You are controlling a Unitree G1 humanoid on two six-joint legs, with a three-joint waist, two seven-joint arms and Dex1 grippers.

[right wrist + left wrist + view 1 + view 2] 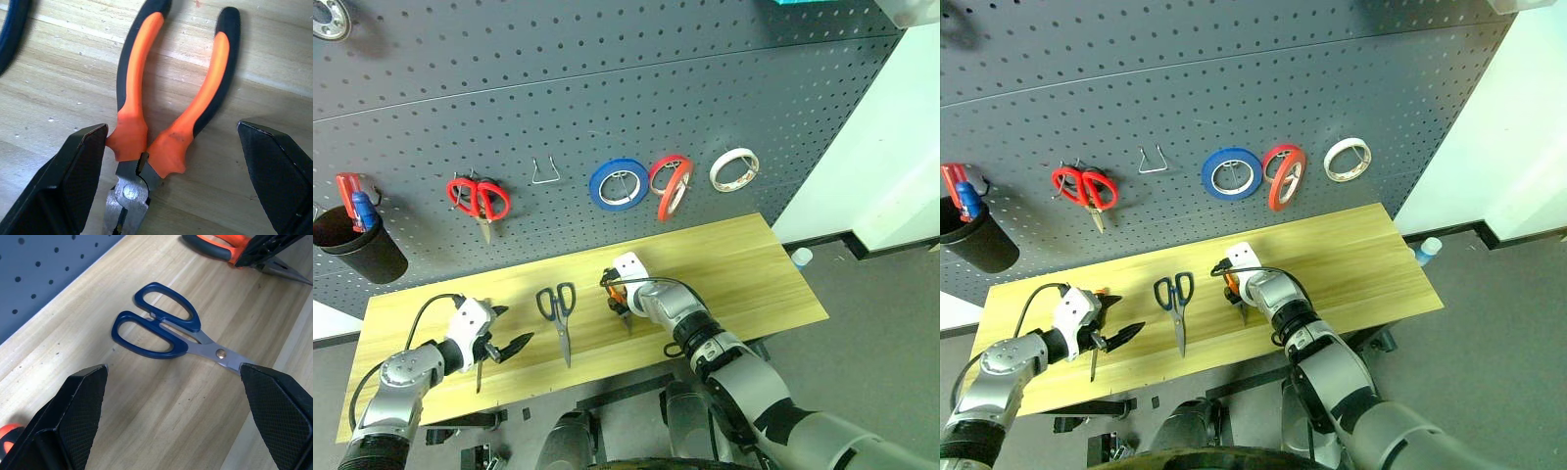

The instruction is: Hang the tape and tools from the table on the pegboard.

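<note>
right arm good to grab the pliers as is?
Probably yes. The right gripper is open, its fingers either side of the pliers, near the joint where the orange-and-black handles meet. The pliers lie flat on the table, with nothing over them; the scissors lie apart.

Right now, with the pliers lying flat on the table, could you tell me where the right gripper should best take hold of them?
Probably across the two orange handles, just above the pivot, coming straight down. The pliers lie flat on the table, and the open right gripper already straddles them where the handles converge, narrow enough to pinch.
</note>
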